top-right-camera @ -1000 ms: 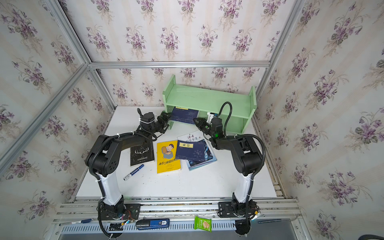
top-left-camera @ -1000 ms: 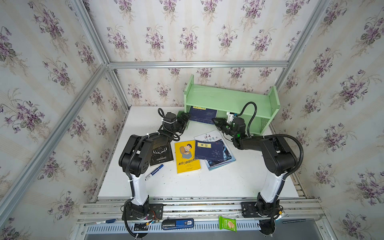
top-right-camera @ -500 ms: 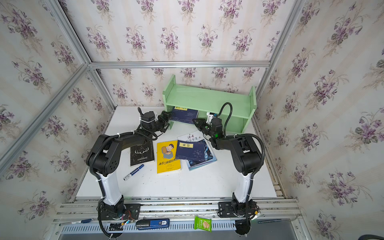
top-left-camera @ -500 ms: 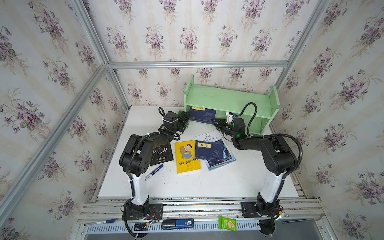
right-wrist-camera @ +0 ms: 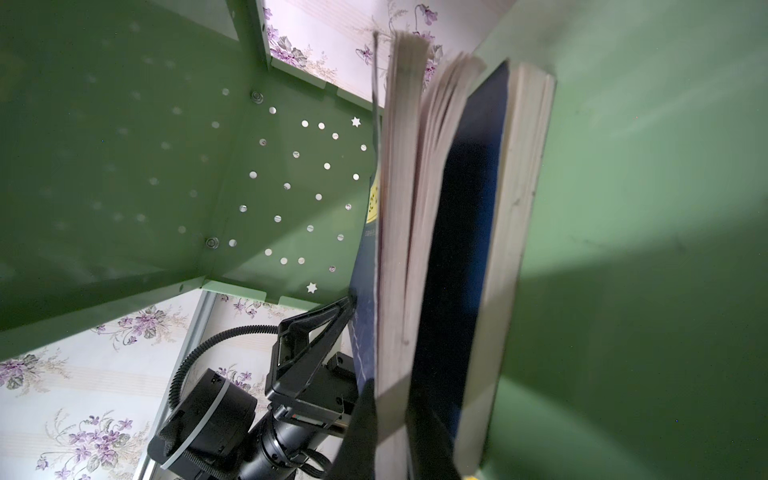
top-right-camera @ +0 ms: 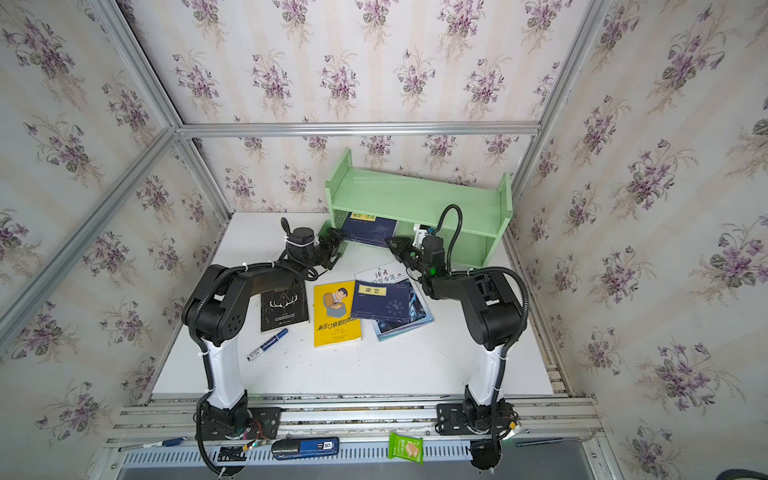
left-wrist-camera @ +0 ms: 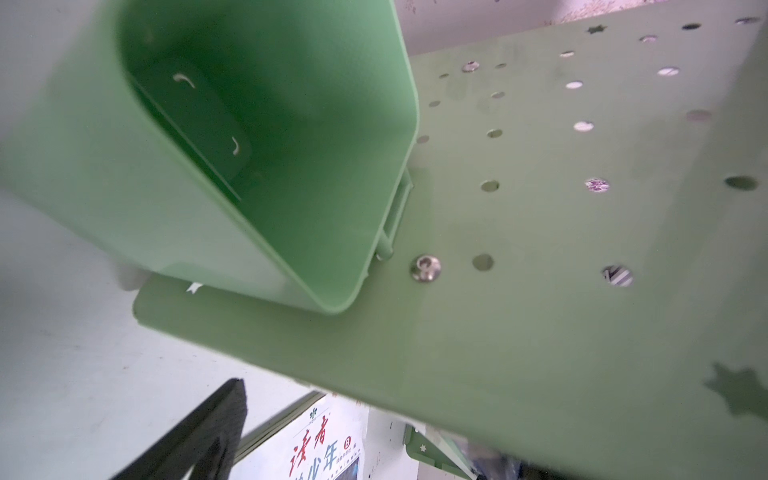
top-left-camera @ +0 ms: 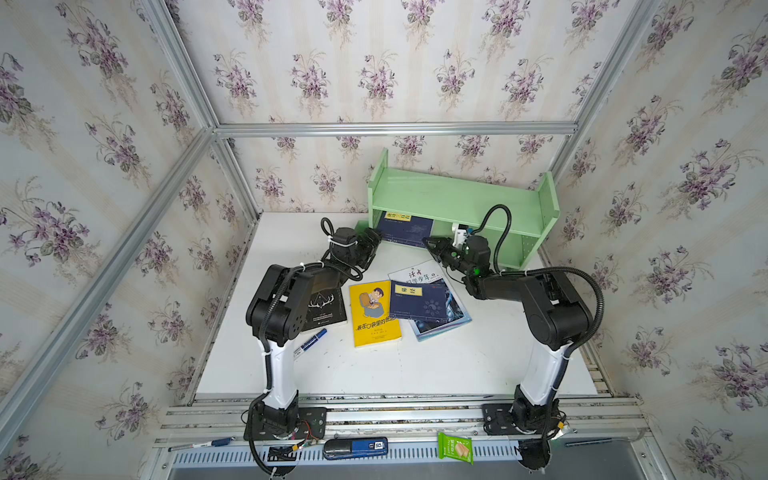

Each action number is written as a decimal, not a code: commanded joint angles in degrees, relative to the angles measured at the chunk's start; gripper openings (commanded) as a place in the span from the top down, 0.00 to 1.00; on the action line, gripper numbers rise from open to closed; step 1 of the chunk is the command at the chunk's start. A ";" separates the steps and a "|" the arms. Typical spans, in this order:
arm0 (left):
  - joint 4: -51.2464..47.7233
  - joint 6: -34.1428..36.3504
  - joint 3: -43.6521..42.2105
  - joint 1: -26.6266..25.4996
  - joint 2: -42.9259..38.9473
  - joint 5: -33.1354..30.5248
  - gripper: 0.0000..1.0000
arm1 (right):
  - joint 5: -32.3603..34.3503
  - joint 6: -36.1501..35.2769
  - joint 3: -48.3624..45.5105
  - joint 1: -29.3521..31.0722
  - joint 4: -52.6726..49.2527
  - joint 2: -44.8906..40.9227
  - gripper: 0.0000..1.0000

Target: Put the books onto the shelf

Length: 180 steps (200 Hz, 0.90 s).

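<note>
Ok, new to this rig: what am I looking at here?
Two robot arms share a table. Both top views look down on it; each wrist view rides on one arm. At the back stands the green shelf, with navy books in its lower tier. On the table lie a black book, a yellow book, a navy book atop a white-blue book, and a marker. The left arm's fingers are open, empty, near the shelf's cup. The right arm's fingers appear to pinch one shelved book's pages.

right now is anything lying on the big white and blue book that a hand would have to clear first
Yes. A navy book lies flat on the white and blue book, covering most of it; only its far end, right side and near edge show. It also overlaps the yellow book's edge.
</note>
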 commanded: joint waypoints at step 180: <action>-2.26 -0.19 0.35 0.02 0.16 -1.92 0.01 | 5.41 -7.86 2.52 -0.09 -12.90 -4.76 0.78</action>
